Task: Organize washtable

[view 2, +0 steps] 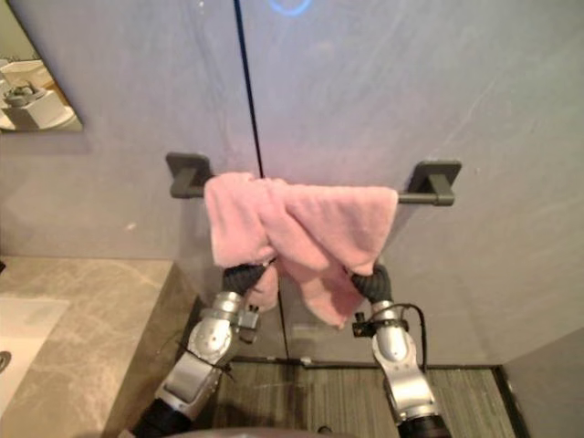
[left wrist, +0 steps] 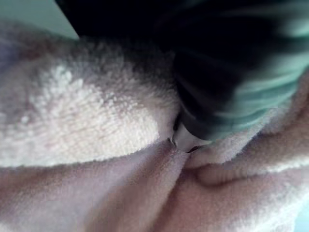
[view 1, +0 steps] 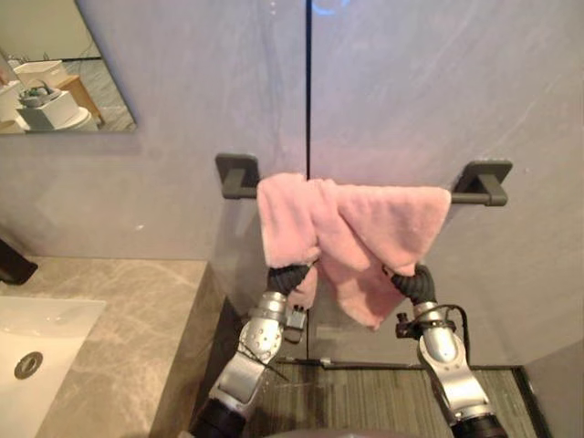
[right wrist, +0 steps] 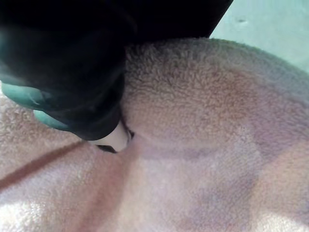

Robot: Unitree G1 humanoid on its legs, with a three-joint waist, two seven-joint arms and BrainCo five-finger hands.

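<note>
One pink towel: draped over a dark towel bar on the grey wall. It is bunched, hanging in uneven folds, with one longer corner drooping low between my two arms. It covers the bar from just beside the left bracket to near the right bracket, where a short bare stretch of bar shows.

Two robot hands, both mine, both raised into the towel from below.

- My left robot hand: under the towel's left fold. Its dark ribbed cover shows and the rest is buried in the cloth. The left wrist view has plush pile pressed right against the cover. This robot hand is clamped on the towel.
- My right robot hand: under the towel's right fold, beside the drooping corner. Its cover also touches the pile, and this robot hand is likewise clamped on the towel.

One desk: grey-veined stone at lower left, well apart from the towel.

One white sink: set into the desk.

One mirror: on the wall at upper left.
</note>
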